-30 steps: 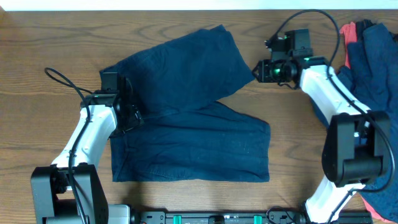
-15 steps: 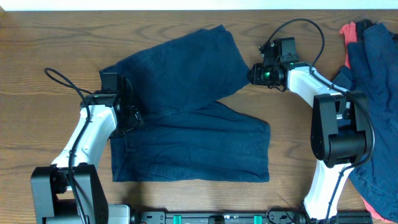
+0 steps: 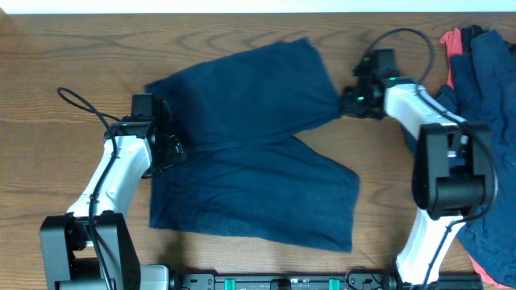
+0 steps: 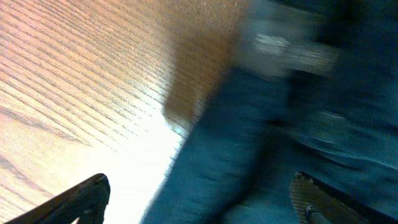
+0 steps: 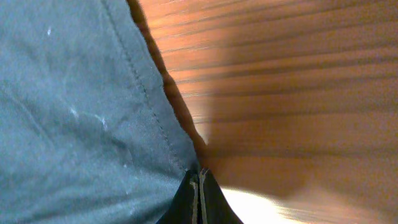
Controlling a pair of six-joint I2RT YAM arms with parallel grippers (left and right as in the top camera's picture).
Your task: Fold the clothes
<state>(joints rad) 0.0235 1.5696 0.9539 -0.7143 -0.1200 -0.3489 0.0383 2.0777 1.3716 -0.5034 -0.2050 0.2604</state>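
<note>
Across the middle of the wooden table (image 3: 48,48) lies a pair of navy shorts (image 3: 234,161), spread flat. Its long axis runs left to right in the overhead view. The waistband end sits on the left and the two legs point right. The far leg (image 3: 258,89) slants up toward the table's far edge. The near leg (image 3: 266,201) tips slightly down, its hem close to the near edge. A wedge of bare wood opens between the two hems. Bare wood also shows left of the waistband, along the far edge, and in a strip between the far leg's hem and the heap on the right.

That heap (image 3: 488,80) is more navy cloth, bunched at the table's right edge and lying apart from the shorts. A coral-red piece (image 3: 451,42) shows at its top left corner and again low by the near edge.

The right claw (image 3: 345,103) is at the lower corner of the far leg's hem. The right wrist view shows its tips pressed together, pinching that stitched corner. The left claw (image 3: 167,149) sits at the waistband side of the shorts. In the blurred left wrist view its fingers (image 4: 81,196) stand spread wide apart over navy cloth.
</note>
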